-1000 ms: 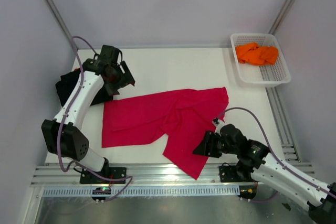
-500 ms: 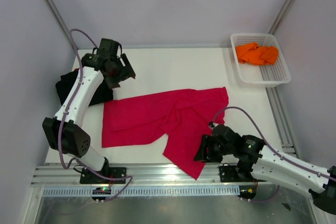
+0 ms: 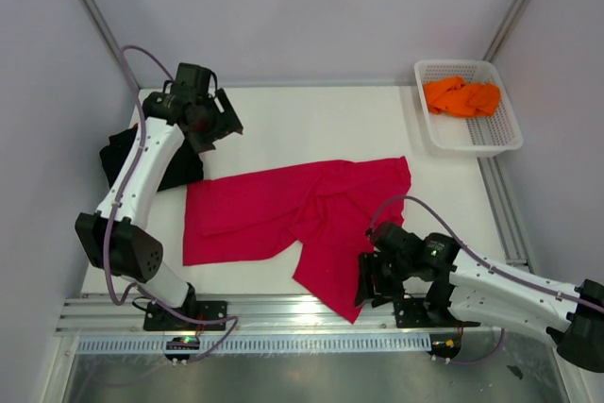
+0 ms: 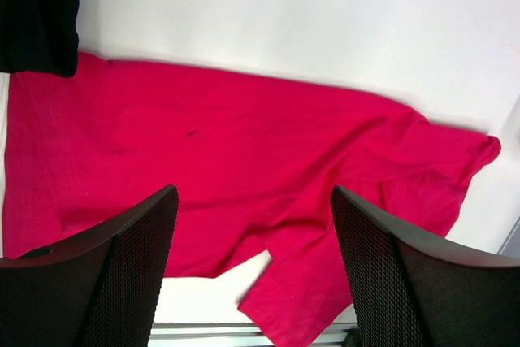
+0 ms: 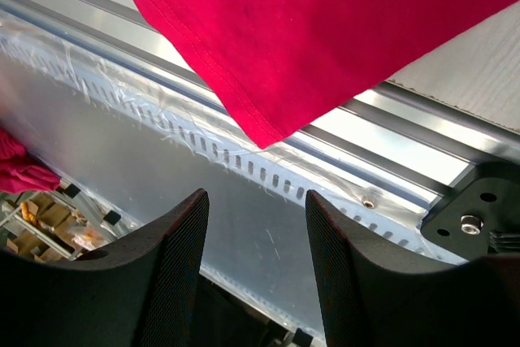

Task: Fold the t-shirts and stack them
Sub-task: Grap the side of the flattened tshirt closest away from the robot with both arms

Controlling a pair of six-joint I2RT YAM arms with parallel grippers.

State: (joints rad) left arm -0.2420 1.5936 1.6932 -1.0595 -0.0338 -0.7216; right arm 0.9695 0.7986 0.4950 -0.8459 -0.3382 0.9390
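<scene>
Seen from above, a white counter carried a large crimson-red t-shirt. It was spread loosely and wrinkled across the middle of the frame. Its lowest pointed corner reached the counter's near edge at lower centre, by a metal rail.

A black t-shirt lay bunched at the left edge of the frame. It was partly hidden under the left arm and sat just beside the red shirt's upper left corner. In the upper right corner, a white mesh basket held a crumpled orange t-shirt, well apart from the red one.

The left hand hovered in the upper left of the frame, over bare counter beyond the red shirt. Its wrist view looked down on the shirt past two black fingers, which stood wide apart with nothing between them.

The right hand sat low at lower centre-right, just beside the red shirt's lowest corner. In its wrist view the fingers were apart and gripped nothing. The hemmed tip of the shirt lay over the rail in the upper part of that view, clear of both fingers.
</scene>
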